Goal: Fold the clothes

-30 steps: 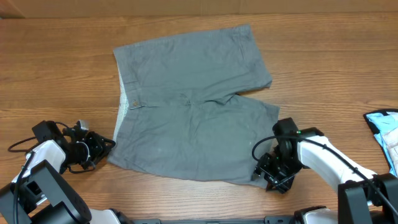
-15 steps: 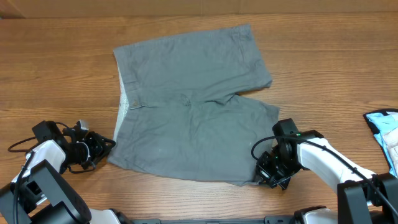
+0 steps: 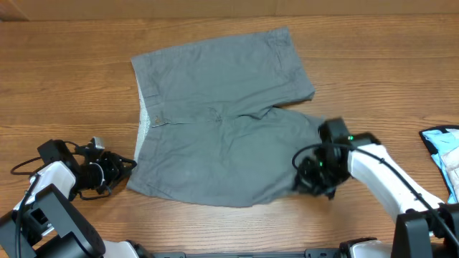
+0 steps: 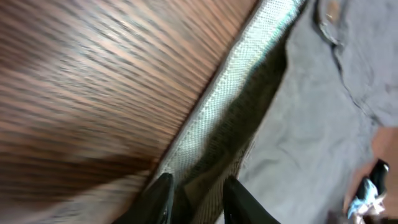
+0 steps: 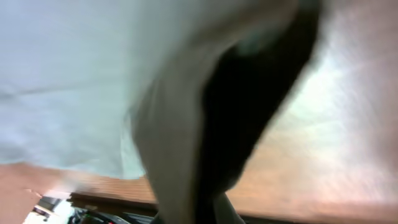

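your shorts (image 3: 215, 122) lie flat mid-worktop (image 3: 373, 79), waistband toward the left edge. your right gripper (image 3: 307, 179) is clamped on the near leg's hem. your left gripper (image 3: 126, 166) straddles the near waistband corner, but you can't tell whether it pinches.

One pr grey shorts (image 3: 215, 122), one wooden table (image 3: 64, 86), two robot arms, left arm (image 3: 50, 179) & right arm (image 3: 380, 175), two grippers, left gripper (image 3: 123, 166) & right gripper (image 3: 307, 180), two fingers (image 4: 160, 196) in left wrist view, one black cable loop (image 3: 21, 167), one pale-blue item (image 3: 441, 147)
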